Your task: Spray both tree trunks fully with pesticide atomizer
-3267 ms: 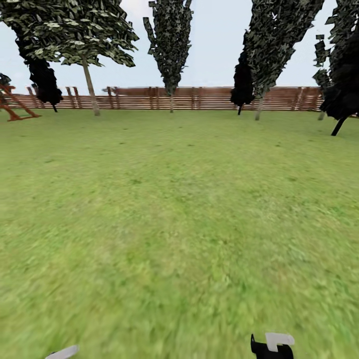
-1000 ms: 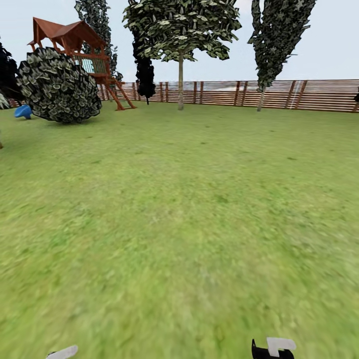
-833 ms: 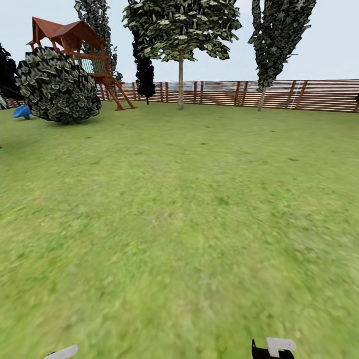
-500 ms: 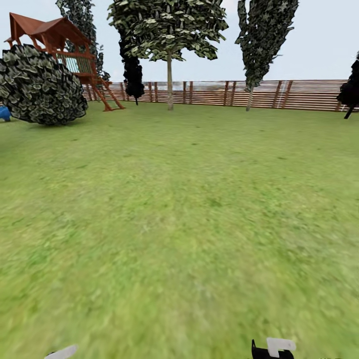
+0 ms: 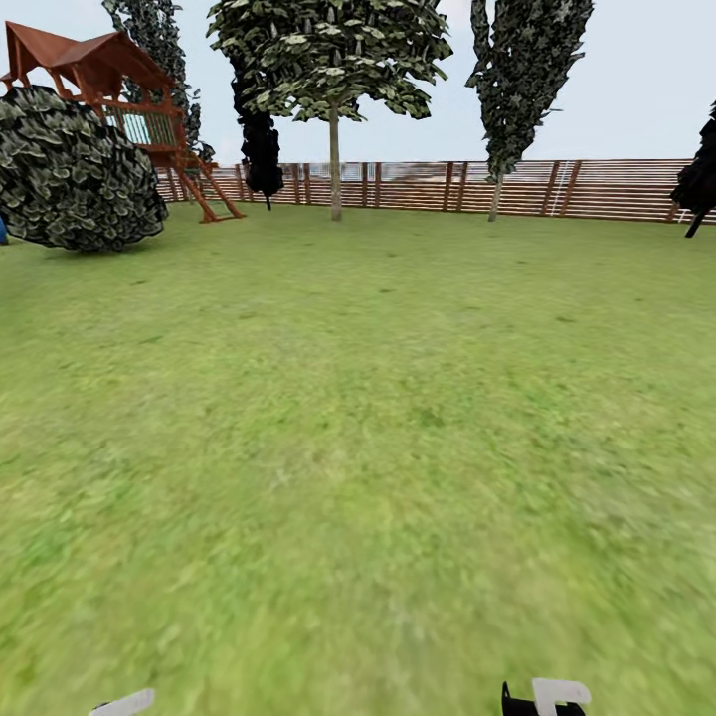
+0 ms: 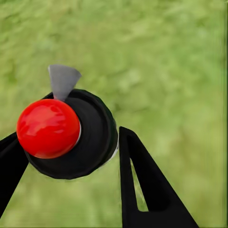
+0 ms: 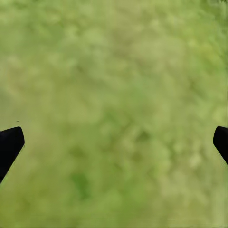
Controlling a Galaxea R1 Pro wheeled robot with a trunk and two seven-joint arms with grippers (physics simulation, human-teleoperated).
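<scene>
My left gripper is shut on the pesticide atomizer, a round black bottle seen from above with a glossy red cap and a thin grey spray head, held over the grass. In the right wrist view my right gripper is open over bare lawn, its black fingertips far apart with nothing between them. It also shows at the head view's bottom edge, as the right gripper. A tree with a straight pale tree trunk stands far ahead by the fence. The garden floor is blurry green grass.
A brown slat fence closes the far side. A large round dark bush and a red-brown wooden play tower stand at far left. Narrow dark conifers rise near the fence. Open lawn stretches between me and them.
The whole head view has swung left and then slid slightly back right, so the camera moved. The play tower and bush came into view. Both grippers keep their places in the picture.
</scene>
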